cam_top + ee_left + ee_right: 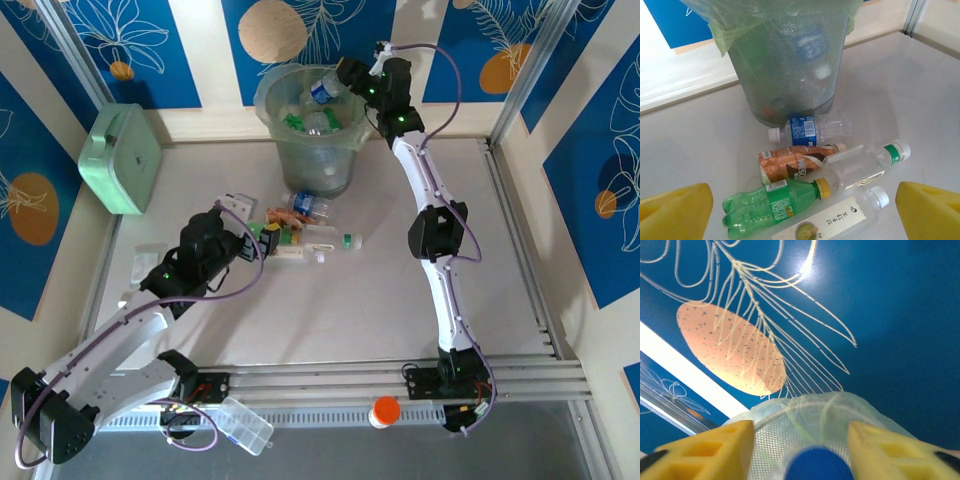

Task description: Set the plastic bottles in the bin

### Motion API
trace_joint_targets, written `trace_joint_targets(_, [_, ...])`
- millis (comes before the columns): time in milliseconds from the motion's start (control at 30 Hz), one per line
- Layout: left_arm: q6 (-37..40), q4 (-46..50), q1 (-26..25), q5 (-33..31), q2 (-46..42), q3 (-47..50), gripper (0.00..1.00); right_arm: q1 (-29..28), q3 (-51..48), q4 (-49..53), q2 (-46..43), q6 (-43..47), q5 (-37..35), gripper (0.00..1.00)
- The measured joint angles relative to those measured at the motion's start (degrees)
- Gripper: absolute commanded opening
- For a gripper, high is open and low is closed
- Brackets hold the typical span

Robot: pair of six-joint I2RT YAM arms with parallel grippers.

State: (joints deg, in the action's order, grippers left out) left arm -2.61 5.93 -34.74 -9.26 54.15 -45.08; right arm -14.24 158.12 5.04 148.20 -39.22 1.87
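Left gripper (pixel 802 202): the yellow fingers (pixel 675 212) stand wide apart and hold nothing, well above a cluster of bottles on the table (pixel 685 150). Nearest lies a green bottle (pixel 767 207) with a yellow cap. It touches a white-capped bottle (pixel 840 217) and a clear bottle (pixel 865 162) with a green label. Beyond these lie a brown-label bottle (pixel 790 167) and a blue-label bottle (pixel 810 130), the last just beside the wall of the bin (pixel 785 75).

Hazard: the bottles are round and touch one another. Closing on one is likely to push or roll its neighbours, or to catch two at once.

Farther off, the right gripper (pixel 342 82) hangs over the far rim of the bin, jaws part-way apart around a blue-capped bottle (pixel 817 465). Whether they clamp it cannot be told.

Hazard: if released this close to the rim, the bottle may strike the edge or the liner (pixel 725 30) and fall outside.
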Motion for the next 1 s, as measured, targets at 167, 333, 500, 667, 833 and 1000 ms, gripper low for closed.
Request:
trace_joint_targets(167, [0.0, 0.0, 0.0, -0.39, 0.04, 0.0, 0.95, -0.24, 0.0, -0.22, -0.13, 2.19, 0.22, 0.69])
trace_joint_targets(333, [0.04, 0.0, 0.0, -1.86, 0.07, 0.0, 0.98, -0.39, 0.0, 2.05, -0.87, 3.76, 1.16, 0.7])
trace_joint_targets(500, [-0.07, -0.02, 0.0, -4.37, 0.07, 0.0, 0.99, -0.33, -0.39, 5.88, -2.71, 6.58, 2.84, 0.72])
trace_joint_targets(667, [-0.68, 0.26, 0.0, -4.81, -0.13, -0.02, 0.99, -0.33, -0.46, 11.52, -7.52, 10.84, 3.82, 0.71])
trace_joint_targets(833, [-3.26, 2.75, 0.0, -5.53, -2.25, -0.31, 1.0, -0.59, -4.79, 16.33, -17.49, 14.1, 4.57, 0.71])
trace_joint_targets(1000, [-9.03, 6.45, 0.0, -6.47, -4.07, -2.8, 1.0, -2.45, -21.64, 16.96, -34.73, 16.79, 1.4, 0.7])
